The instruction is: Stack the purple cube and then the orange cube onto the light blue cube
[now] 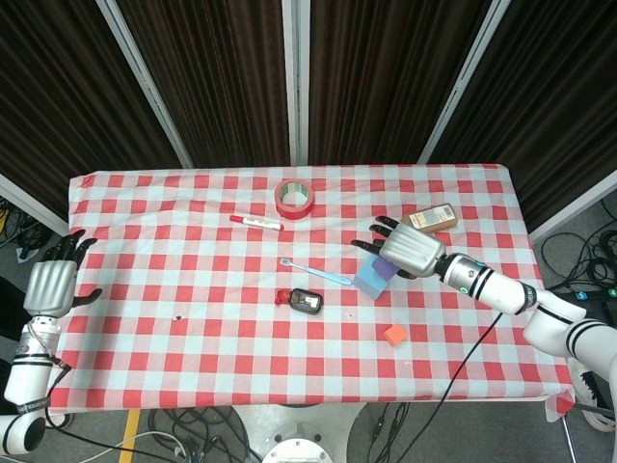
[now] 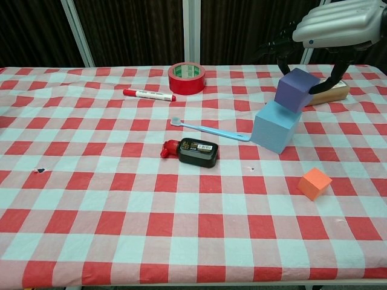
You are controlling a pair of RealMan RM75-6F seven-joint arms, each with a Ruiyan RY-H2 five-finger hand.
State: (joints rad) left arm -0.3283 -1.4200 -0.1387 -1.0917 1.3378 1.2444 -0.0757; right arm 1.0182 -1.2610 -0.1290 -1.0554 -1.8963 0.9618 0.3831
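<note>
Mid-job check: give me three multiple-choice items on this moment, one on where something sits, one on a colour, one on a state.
1. Where is the purple cube?
A. just above the light blue cube
B. beside the red tape roll
C. on the orange cube

2. What colour is the toothbrush?
A. red
B. light blue
C. black

3. What is the left hand doing?
A. holding the marker
B. pressing on the black bottle
C. holding nothing, off the table's left edge

Answers: 1 A, the chest view shows it held just above the light blue cube's top, under the right hand. 2 B, handle and head are both pale blue. 3 C, the head view shows it with fingers apart and nothing in them.
</note>
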